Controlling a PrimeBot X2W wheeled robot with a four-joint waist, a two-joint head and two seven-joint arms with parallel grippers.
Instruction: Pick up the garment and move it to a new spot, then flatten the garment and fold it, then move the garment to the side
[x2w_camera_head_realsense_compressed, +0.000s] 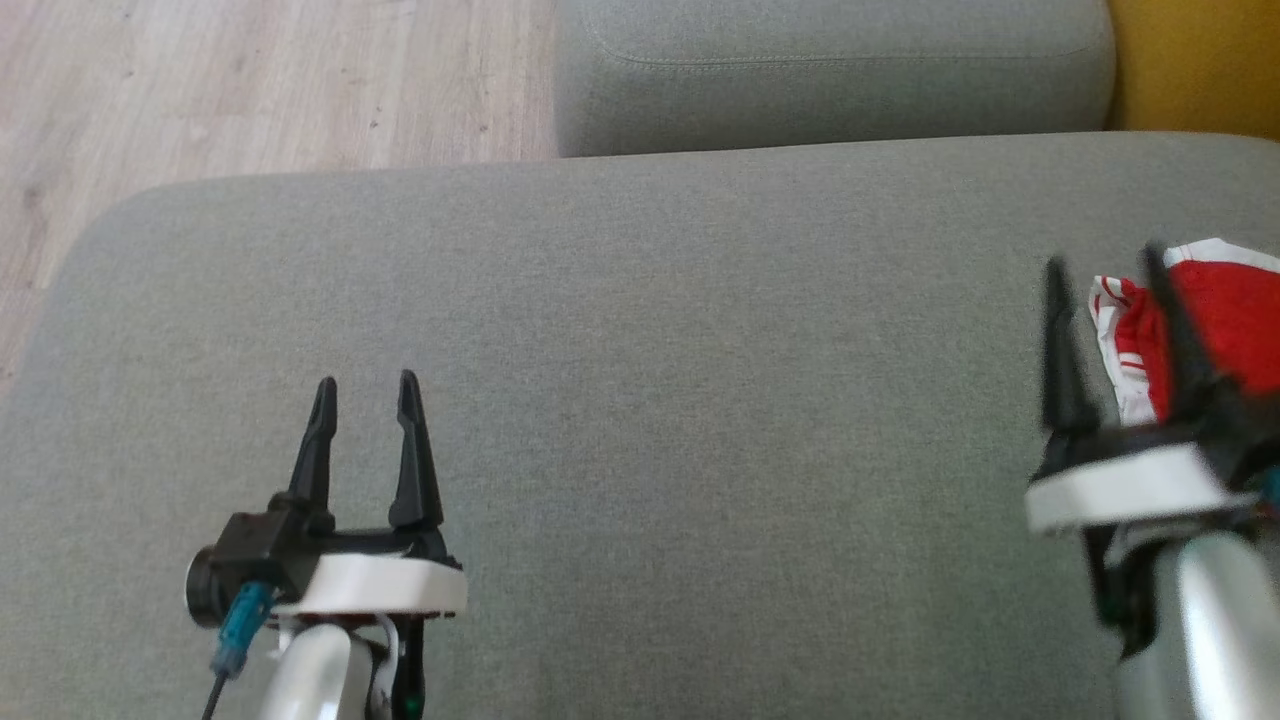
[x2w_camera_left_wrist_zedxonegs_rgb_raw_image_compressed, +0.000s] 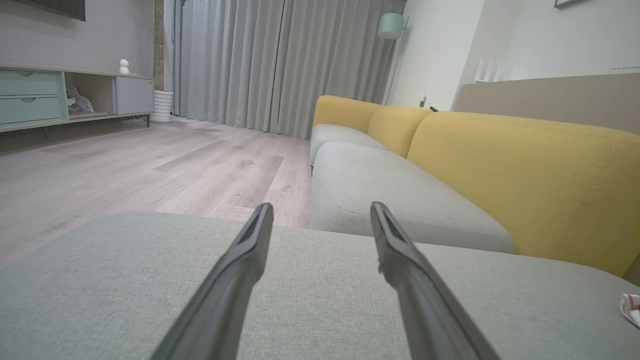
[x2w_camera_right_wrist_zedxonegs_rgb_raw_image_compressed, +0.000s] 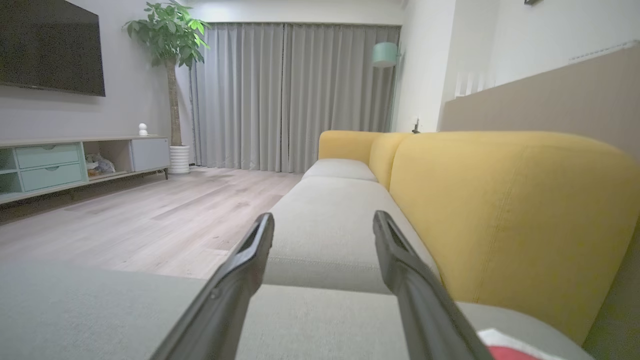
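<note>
As the head view takes in the grey sofa seat (x2w_camera_head_realsense_compressed: 640, 350), the left gripper (x2w_camera_head_realsense_compressed: 366, 380) hovers open and empty. The right gripper (x2w_camera_head_realsense_compressed: 1105, 258) (blurred) is open too, over the garment (x2w_camera_head_realsense_compressed: 1230, 310), red and white, far right. Left wrist view: a garment corner, lower right. Right wrist view: fingers spread, garment below.

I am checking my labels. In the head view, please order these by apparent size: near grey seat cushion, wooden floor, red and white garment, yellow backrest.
1. near grey seat cushion
2. wooden floor
3. red and white garment and yellow backrest: alike, both cut by the edge, so unranked.
</note>
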